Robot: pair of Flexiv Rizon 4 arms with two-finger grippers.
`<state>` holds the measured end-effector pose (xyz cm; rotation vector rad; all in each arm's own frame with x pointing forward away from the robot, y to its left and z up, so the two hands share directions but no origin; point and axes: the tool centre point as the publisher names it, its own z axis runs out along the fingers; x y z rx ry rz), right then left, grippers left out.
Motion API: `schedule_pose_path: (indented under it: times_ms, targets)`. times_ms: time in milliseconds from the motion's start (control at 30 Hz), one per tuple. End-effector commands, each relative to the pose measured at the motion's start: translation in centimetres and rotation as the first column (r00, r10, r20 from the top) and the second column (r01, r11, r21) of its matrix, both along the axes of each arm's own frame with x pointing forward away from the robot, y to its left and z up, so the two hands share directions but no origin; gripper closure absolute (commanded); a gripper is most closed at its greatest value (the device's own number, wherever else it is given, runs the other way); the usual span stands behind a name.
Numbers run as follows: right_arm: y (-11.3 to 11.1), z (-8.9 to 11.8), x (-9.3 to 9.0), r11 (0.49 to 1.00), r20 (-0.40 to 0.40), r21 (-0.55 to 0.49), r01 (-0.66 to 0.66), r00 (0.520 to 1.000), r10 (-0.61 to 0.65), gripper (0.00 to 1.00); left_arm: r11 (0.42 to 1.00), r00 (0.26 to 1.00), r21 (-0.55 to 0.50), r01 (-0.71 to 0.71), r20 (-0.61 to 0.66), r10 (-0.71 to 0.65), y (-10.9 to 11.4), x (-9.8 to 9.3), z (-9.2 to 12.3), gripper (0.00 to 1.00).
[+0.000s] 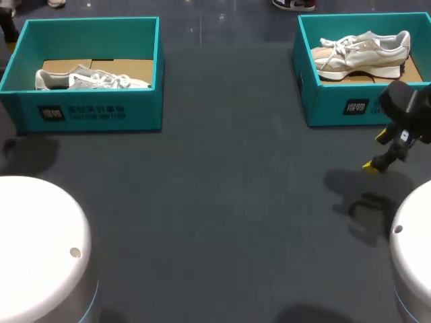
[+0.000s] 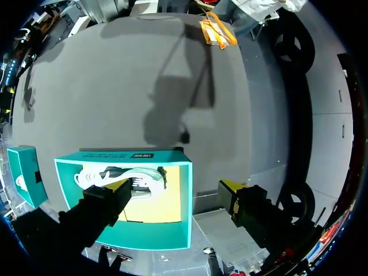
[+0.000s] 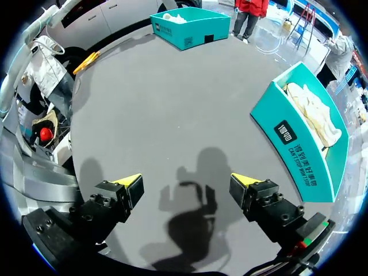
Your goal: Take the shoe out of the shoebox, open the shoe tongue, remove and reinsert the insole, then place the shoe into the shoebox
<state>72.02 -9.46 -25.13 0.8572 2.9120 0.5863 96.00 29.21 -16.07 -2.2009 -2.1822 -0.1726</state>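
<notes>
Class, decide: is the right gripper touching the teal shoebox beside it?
Apart. In the right wrist view the right gripper hangs open over bare table, and a clear strip of table separates it from the shoebox.

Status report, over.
Left gripper open above a box. Right gripper open, empty. Left shoe, right shoe boxed. Nothing blocking.

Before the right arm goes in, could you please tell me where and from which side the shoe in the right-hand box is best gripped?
Probably at the heel end, coming straight down from above. The shoe lies lengthwise across the shoebox, whose walls block any side approach; its heel appears to sit at the box's right end, nearest the open right tool.
</notes>
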Motion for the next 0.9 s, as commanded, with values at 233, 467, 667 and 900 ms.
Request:
schedule_pose_path:
  times_ms: [233,467,667,900]
  targets:
    - [-2.5,3.9,3.8,0.999,-0.021,-0.052,0.012,1.000,-0.013,0.00,1.000,1.000,0.001,0.001,0.000,-0.001,0.1,0.0,0.0,0.00]
    - [-2.5,3.9,3.8,0.999,-0.021,-0.052,0.012,1.000,-0.013,0.00,1.000,1.000,0.001,0.001,0.000,-0.001,0.1,0.0,0.0,0.00]
    - [-2.5,3.9,3.8,0.999,-0.021,-0.052,0.012,1.000,-0.013,0.00,1.000,1.000,0.001,0.001,0.000,-0.001,0.1,0.0,0.0,0.00]
    - [-6.1,3.9,10.6,0.965,-0.089,-0.120,0.234,0.965,-0.246,0.00,1.000,1.000,0.001,0.001,0.000,-0.001,0.1,0.0,0.0,0.00]
